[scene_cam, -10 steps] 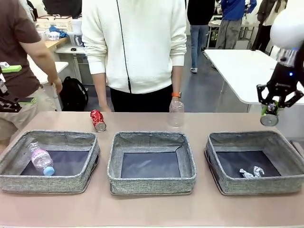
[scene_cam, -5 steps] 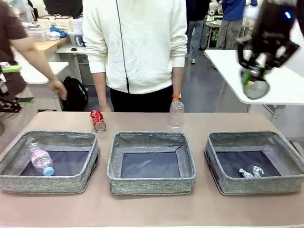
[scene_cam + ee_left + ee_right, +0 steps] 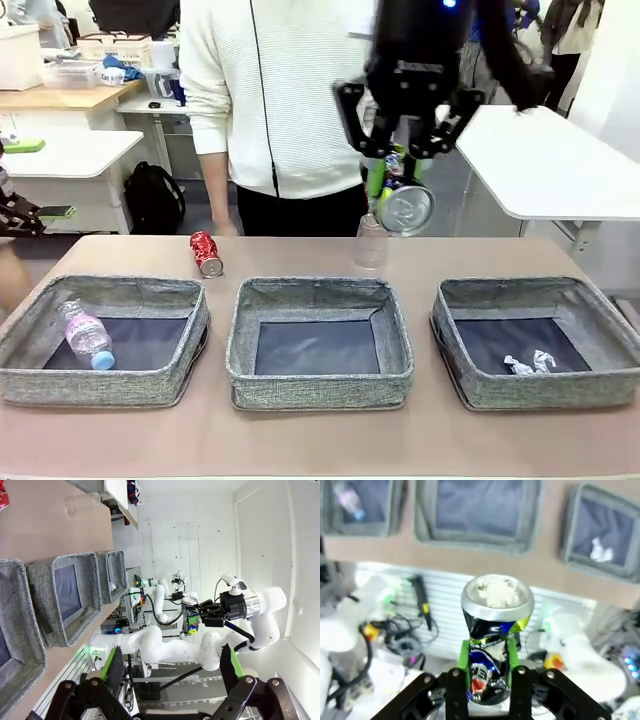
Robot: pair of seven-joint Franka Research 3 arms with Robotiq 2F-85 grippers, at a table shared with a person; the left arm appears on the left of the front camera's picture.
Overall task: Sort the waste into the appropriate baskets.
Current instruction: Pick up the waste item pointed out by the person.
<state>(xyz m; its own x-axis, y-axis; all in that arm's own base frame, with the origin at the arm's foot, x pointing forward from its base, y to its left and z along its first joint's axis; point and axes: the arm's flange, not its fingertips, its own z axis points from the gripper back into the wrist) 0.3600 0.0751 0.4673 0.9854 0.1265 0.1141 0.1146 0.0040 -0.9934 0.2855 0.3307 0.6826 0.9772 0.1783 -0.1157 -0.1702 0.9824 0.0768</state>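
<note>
The right claw held the dark can tight, high up; the middle basket sat below, slightly left.

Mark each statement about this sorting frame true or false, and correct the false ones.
1. The right pincer holds the dark can in the air. True.
2. The bottle lies in the right basket. False: it lies in the left basket.
3. White scraps lie in the right basket. True.
4. The red can is inside a basket. False: it lies on the table.
5. The left pincer is shut. False: it is open.
</note>
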